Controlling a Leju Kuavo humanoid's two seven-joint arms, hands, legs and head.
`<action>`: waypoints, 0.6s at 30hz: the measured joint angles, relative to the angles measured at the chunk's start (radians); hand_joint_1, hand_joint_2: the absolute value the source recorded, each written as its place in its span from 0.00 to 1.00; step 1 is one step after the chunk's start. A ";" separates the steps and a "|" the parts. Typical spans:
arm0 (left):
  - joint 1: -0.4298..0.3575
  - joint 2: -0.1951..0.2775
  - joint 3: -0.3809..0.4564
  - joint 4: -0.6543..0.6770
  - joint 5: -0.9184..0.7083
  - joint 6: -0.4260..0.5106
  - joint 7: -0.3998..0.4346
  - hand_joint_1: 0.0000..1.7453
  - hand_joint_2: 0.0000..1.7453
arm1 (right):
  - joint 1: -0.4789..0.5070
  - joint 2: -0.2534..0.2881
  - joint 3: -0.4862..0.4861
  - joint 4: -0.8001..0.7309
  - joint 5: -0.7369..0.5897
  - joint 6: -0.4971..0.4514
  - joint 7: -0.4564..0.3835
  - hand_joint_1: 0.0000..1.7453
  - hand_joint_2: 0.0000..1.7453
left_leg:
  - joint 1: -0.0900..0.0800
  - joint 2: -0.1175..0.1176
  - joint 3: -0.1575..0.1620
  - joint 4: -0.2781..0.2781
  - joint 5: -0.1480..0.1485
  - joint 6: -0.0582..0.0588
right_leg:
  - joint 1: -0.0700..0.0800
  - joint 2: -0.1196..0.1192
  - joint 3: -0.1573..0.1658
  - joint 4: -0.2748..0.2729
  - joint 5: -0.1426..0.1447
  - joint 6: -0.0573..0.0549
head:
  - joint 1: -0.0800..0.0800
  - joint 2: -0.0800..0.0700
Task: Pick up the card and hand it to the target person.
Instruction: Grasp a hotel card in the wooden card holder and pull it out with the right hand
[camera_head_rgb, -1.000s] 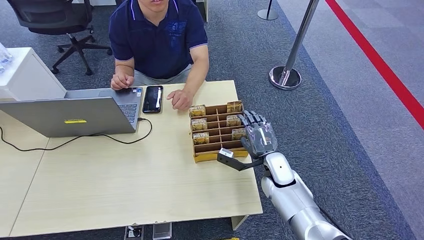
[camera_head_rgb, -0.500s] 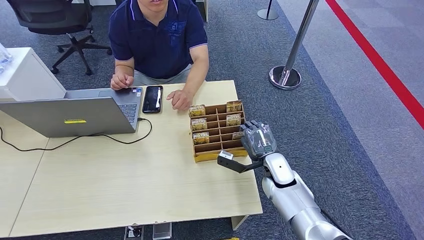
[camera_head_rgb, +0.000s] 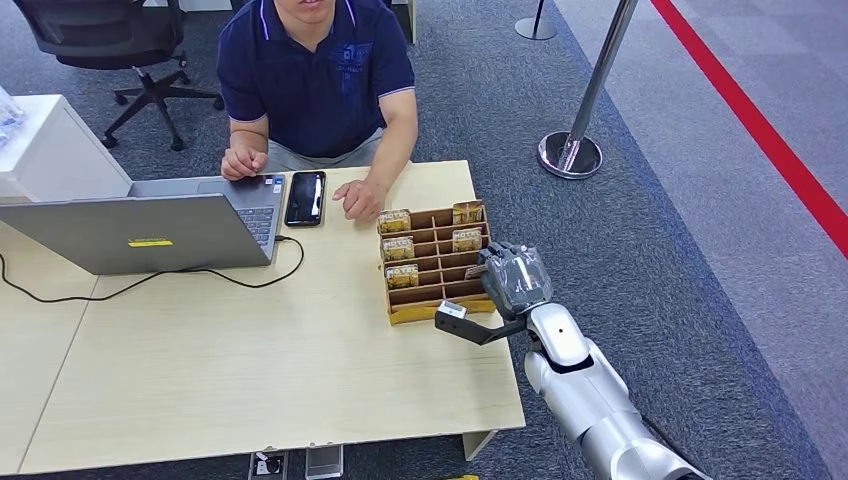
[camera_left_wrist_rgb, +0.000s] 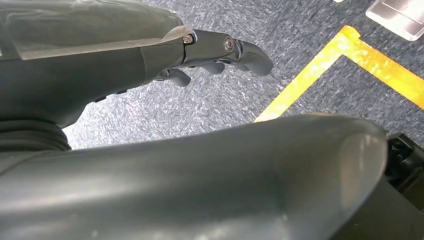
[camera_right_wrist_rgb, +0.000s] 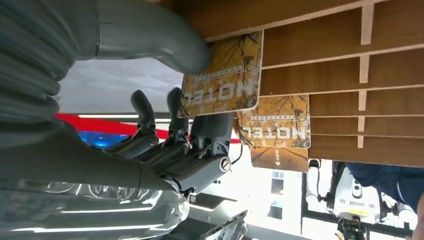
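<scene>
A wooden card holder (camera_head_rgb: 415, 314) stands at the table's right side with several "MOTEL" cards (camera_head_rgb: 398, 248) upright in its slots. My right hand (camera_head_rgb: 515, 278) is at the holder's near right slot, fingers curled down over it. In the right wrist view the thumb (camera_right_wrist_rgb: 165, 42) presses one face of a card (camera_right_wrist_rgb: 225, 75) and the fingers (camera_right_wrist_rgb: 172, 107) lie against its other face; the card still stands in the holder (camera_right_wrist_rgb: 325, 60). Another card (camera_right_wrist_rgb: 274, 122) sits one slot further on. The target person (camera_head_rgb: 318, 80) sits across the table. My left hand (camera_left_wrist_rgb: 220, 55) hangs over the floor, holding nothing.
An open laptop (camera_head_rgb: 140, 235) with a black cable and a phone (camera_head_rgb: 305, 197) lie at the table's far left. The person's hand (camera_head_rgb: 358, 198) rests just beyond the holder. A stanchion base (camera_head_rgb: 570, 155) stands on the carpet to the right, and an office chair (camera_head_rgb: 110, 30) behind the person.
My right hand's fingers, spread above the holder a second ago, have curled down and closed on the card in the near right slot. The person has not moved.
</scene>
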 joint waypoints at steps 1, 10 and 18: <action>0.000 0.000 0.000 0.000 0.000 0.000 -0.007 0.00 0.50 | -0.001 0.000 0.000 0.001 -0.002 -0.002 -0.002 0.96 1.00 | 0.000 0.000 0.000 0.000 0.000 0.000 | 0.000 0.000 0.000 0.000 0.000 0.000 | 0.000 0.000; 0.000 0.000 0.000 0.000 -0.001 -0.014 -0.025 0.00 1.00 | -0.002 0.002 0.000 0.008 -0.054 -0.016 -0.040 1.00 1.00 | 0.000 0.000 0.000 0.000 0.000 0.000 | 0.000 0.000 0.000 0.000 0.000 0.000 | 0.001 0.000; 0.000 0.000 0.000 0.000 0.005 0.000 -0.024 0.00 1.00 | -0.005 0.007 -0.004 0.015 -0.118 -0.014 -0.073 1.00 1.00 | 0.000 0.000 -0.002 0.000 0.000 0.000 | 0.000 0.000 -0.002 0.000 0.000 0.000 | 0.000 0.000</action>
